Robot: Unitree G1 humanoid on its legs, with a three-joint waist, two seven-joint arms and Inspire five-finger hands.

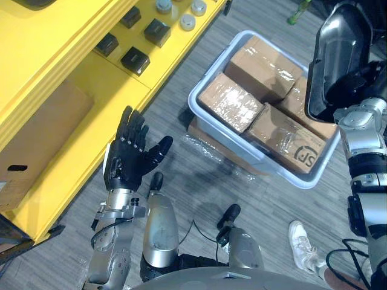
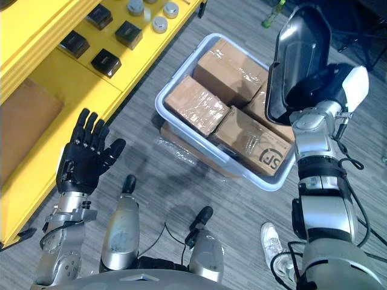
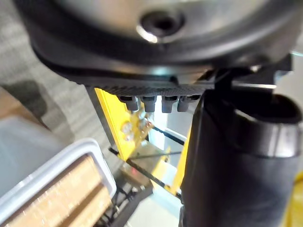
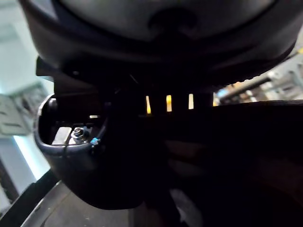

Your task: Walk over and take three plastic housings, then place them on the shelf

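Right hand (image 2: 331, 90) clamped on one dark glossy plastic housing (image 2: 299, 60) above the grey tub (image 2: 159, 103); left hand (image 2: 84, 160) spread, empty, beside the yellow shelf (image 2: 36, 30); I judged placing not begun.

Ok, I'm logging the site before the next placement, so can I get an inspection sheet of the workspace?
surface: yellow shelf at the robot's left, standing on grey floor.
job's things: one dark plastic housing, held up in the right hand.
clutter: black blocks and grey round caps on the shelf.
hands: left hand open, fingers straight, holding nothing; right hand's fingers curled round the housing.
cables: black ones near the white shoe and by the robot's legs.
surroundings: grey bin of wrapped cardboard boxes on the floor ahead; a person's white shoe beside the robot's right.
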